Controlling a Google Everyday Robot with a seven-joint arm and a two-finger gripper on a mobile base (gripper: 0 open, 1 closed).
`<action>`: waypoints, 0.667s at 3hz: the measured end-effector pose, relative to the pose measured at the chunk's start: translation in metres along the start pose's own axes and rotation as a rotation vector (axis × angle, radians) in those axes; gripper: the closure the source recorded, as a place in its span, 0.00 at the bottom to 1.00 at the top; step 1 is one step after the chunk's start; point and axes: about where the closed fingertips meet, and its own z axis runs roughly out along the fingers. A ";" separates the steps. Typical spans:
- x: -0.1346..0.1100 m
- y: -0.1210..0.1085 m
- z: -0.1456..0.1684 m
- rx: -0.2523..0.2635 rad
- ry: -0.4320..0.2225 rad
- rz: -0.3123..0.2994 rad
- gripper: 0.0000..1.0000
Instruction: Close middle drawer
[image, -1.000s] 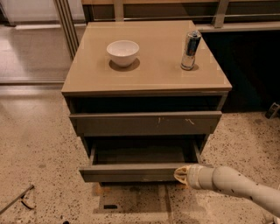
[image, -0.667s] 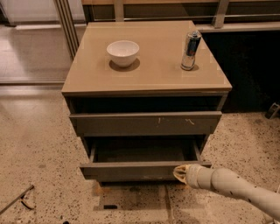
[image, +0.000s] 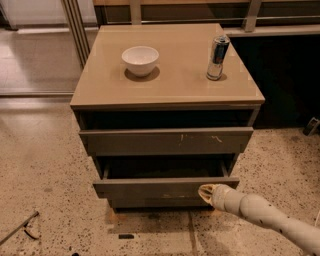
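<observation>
The middle drawer of a grey-brown cabinet is pulled out a short way, its dark boxed interior showing behind a plain front panel. Above it is the top drawer front with small pale scratch marks. My gripper comes in from the lower right on a pale arm and its tip rests against the right part of the middle drawer's front panel. The lowest drawer front is mostly hidden beneath the open drawer.
On the cabinet top stand a white bowl and a metal can. Speckled floor surrounds the cabinet. A thin metal tool lies at the lower left. A dark wall stands to the right.
The middle drawer has slid inward and shows less of its interior. My gripper has followed it towards the cabinet, staying against the front panel.
</observation>
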 end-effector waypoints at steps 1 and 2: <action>0.009 -0.015 0.016 0.050 -0.010 -0.005 1.00; 0.015 -0.033 0.031 0.087 -0.015 -0.014 1.00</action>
